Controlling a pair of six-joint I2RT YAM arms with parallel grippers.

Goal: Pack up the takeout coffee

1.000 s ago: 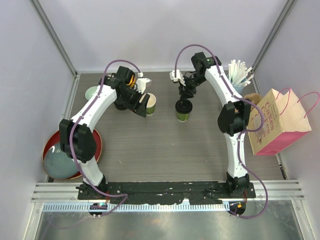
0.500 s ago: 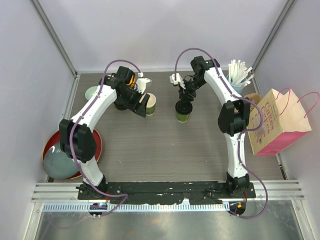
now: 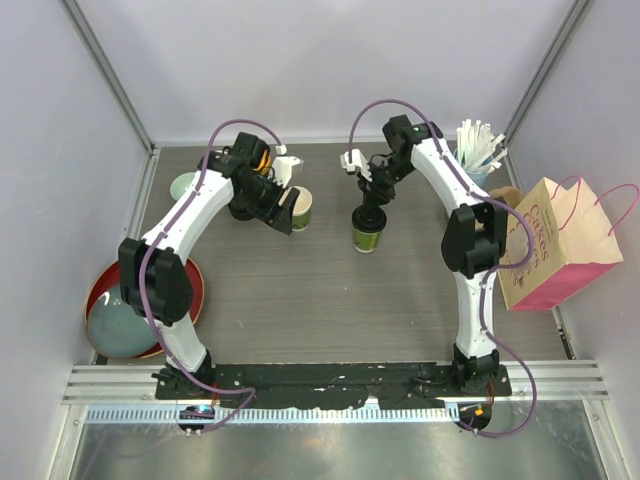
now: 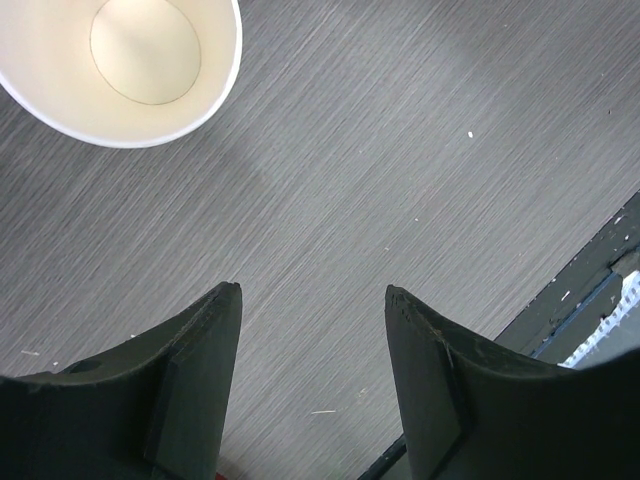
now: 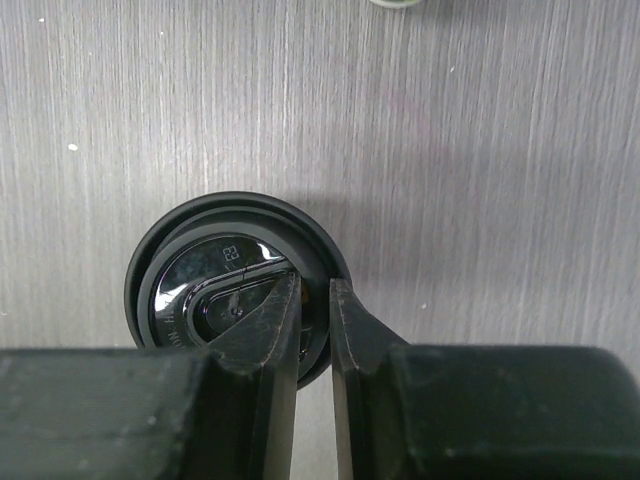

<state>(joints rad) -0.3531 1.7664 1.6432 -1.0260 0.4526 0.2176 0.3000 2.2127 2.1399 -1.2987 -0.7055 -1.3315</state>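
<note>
Two dark-green takeout coffee cups stand at the back of the table. The left cup (image 3: 301,210) is lidless and white inside (image 4: 130,60). My left gripper (image 3: 286,212) (image 4: 312,290) hovers beside it, open, with only bare table between its fingers. The right cup (image 3: 366,236) carries a round black lid (image 5: 215,280). My right gripper (image 3: 372,204) (image 5: 316,282) comes down from above onto that lid. Its jaws are pinched to a narrow gap across the lid's right rim, one finger on the lid's top and one outside the rim.
A pink paper bag (image 3: 550,245) stands at the right edge. A light-blue cup of white straws (image 3: 478,150) is behind my right arm. A red tray (image 3: 105,285) holding a teal bowl (image 3: 125,325) lies front left. A pale green bowl (image 3: 184,186) sits back left.
My right gripper's jaws have narrowed over the lid's rim, and the lidded cup sits slightly nearer. The left arm and the open cup have not moved.
</note>
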